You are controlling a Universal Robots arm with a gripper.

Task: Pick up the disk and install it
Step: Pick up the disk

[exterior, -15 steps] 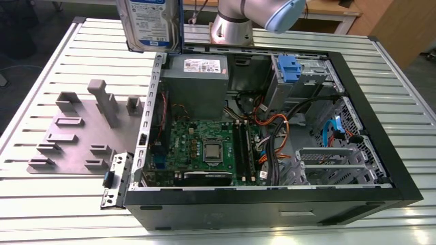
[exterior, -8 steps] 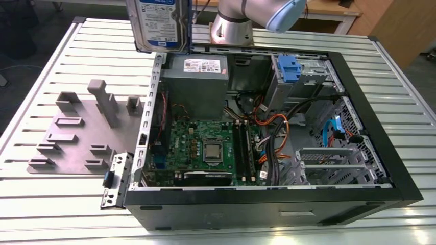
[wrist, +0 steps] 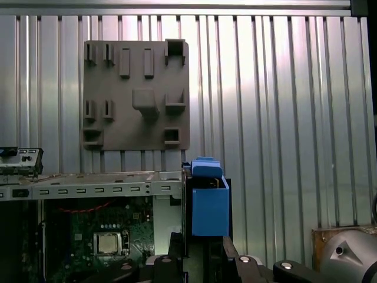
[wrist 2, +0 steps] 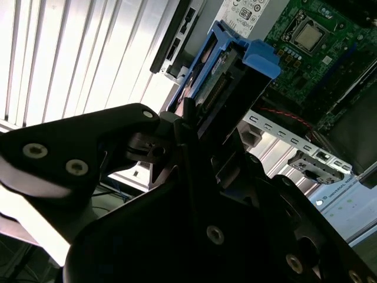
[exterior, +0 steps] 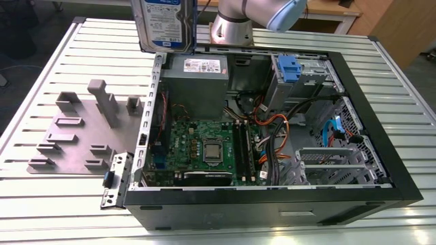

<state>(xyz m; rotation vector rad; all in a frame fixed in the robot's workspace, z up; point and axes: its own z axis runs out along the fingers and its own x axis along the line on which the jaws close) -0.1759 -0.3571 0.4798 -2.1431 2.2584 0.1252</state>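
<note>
The disk [exterior: 165,25] hangs upright in the air with its blue-and-white label facing the exterior view. It sits clear above the far rim of the open computer case [exterior: 398,168], at about eleven o'clock from the case's middle. In the second wrist view the tool [wrist 2: 194,132] is closed onto the disk's near end, and the blue carrier juts out beyond its black fingers [wrist 2: 135,127]. In the exterior view the arm [exterior: 235,25] stands at about three o'clock from the disk. Under the disk lies the grey power supply box [exterior: 197,87], with the green motherboard [exterior: 204,148] at six o'clock from it. A blue latch piece [exterior: 289,69] sits at one o'clock in the case. A grey fixture plate [exterior: 75,148] rests on the slatted bench [exterior: 54,204] at nine o'clock from the case.
</note>
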